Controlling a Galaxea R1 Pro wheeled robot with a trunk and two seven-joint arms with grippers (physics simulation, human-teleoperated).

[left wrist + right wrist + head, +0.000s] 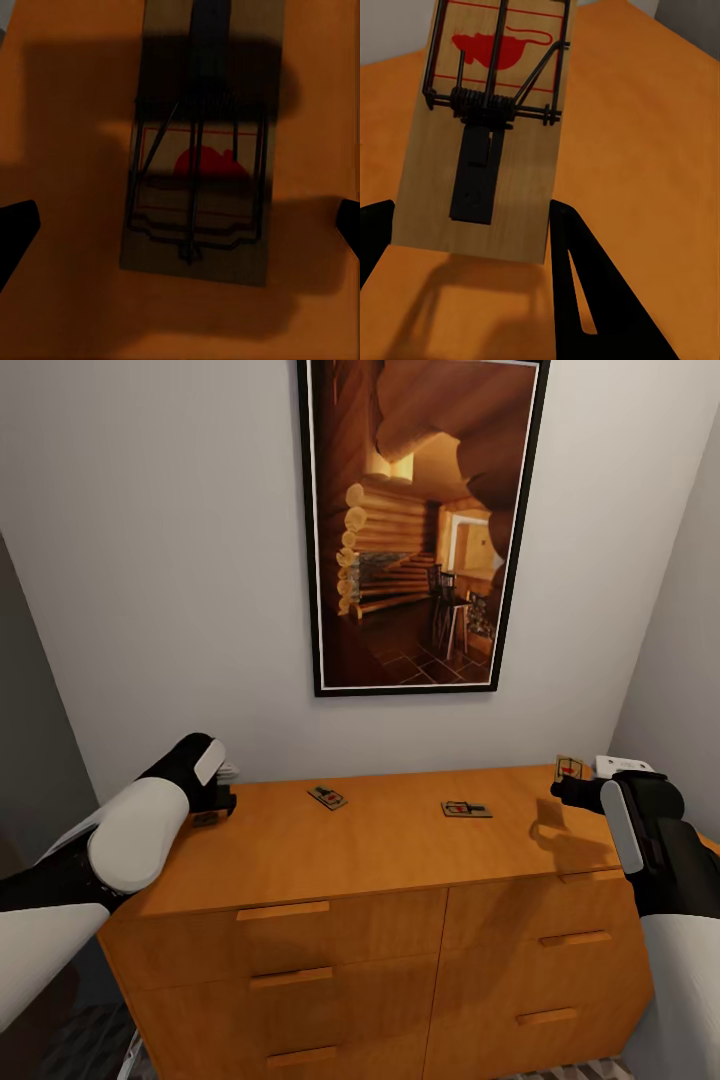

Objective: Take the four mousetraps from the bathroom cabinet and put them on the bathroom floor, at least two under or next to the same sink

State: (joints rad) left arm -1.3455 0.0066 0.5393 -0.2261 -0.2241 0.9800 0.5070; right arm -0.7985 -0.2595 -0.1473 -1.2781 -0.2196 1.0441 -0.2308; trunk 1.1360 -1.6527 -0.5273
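The orange-brown cabinet [380, 850] stands against the wall. Two mousetraps [327, 797] [466, 809] lie flat on the middle of its top. A third mousetrap [208, 818] [199, 180] lies at the top's left edge, right under my left gripper [222, 800] [182, 229], which hangs open with a finger on each side and apart from it. My right gripper [562, 790] [472, 240] is shut on the fourth mousetrap [570, 767] [487, 127], holding it by its near end, tilted up above the cabinet top at the right end.
A small white-grey part of my right wrist shows in front of the cabinet's far right corner. A framed cabin picture [420, 525] hangs on the wall above. Side walls close in on both sides. Drawer fronts with bar handles [283, 910] face me.
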